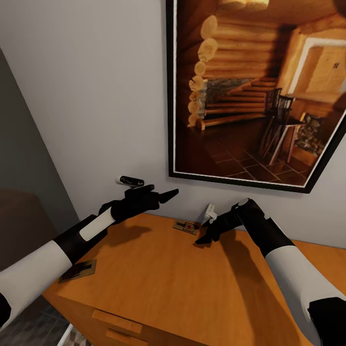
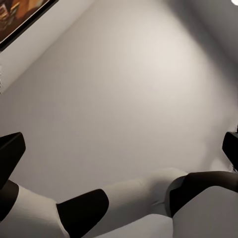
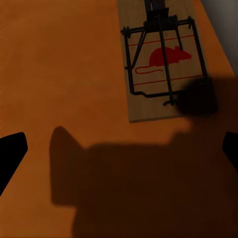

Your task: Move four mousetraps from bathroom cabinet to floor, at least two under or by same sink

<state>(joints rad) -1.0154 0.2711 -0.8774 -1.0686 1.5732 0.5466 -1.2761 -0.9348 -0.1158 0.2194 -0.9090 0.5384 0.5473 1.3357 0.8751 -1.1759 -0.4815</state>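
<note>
One mousetrap [image 1: 186,226], a tan board with dark wire and a red mouse mark, lies flat on the orange-brown cabinet top [image 1: 158,278] near the wall. My right gripper [image 1: 204,231] hovers just to its right, open and empty. In the right wrist view the same mousetrap [image 3: 161,64] lies ahead of the spread fingertips [image 3: 11,153], partly under the gripper's shadow. A second mousetrap [image 1: 77,270] rests near the cabinet's left edge, in the shadow of my left forearm. My left gripper [image 1: 161,193] is raised above the cabinet, open, pointing at the bare wall [image 2: 129,99].
A large framed picture of a log cabin interior [image 1: 250,91] hangs on the grey wall right behind the cabinet. Wooden bar handles [image 1: 117,321] show on the cabinet's front. A dark doorway or wall [image 1: 19,192] lies to the left.
</note>
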